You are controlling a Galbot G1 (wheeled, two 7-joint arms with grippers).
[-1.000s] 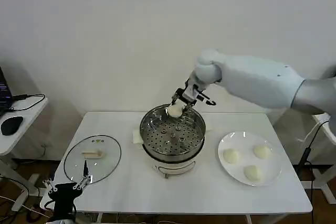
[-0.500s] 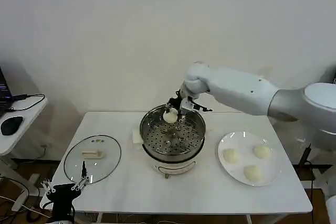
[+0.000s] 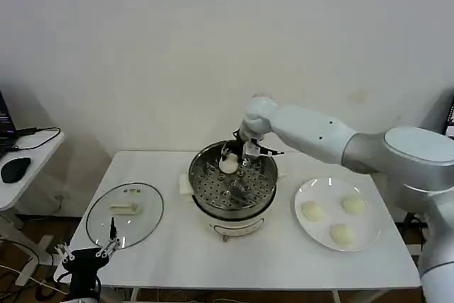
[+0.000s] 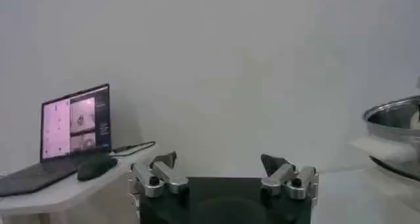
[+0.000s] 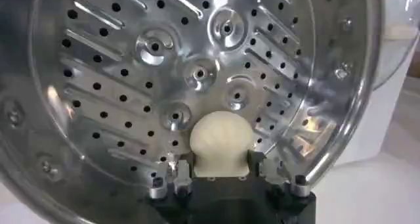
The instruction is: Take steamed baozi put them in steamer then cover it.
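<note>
The right gripper has moved lower, from above the rim at the frame's middle into the steamer, squeezing one baozi over the tray. Soon it can drop. The left gripper waits open, lower left.

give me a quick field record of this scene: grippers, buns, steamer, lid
right gripper: shut on a baozi, over the steamer tray
left gripper: open, parked low by the table's front left corner
plate: three baozi on it, right of the steamer
steamer: table centre, uncovered
cover: flat on the table, left of the steamer
</note>
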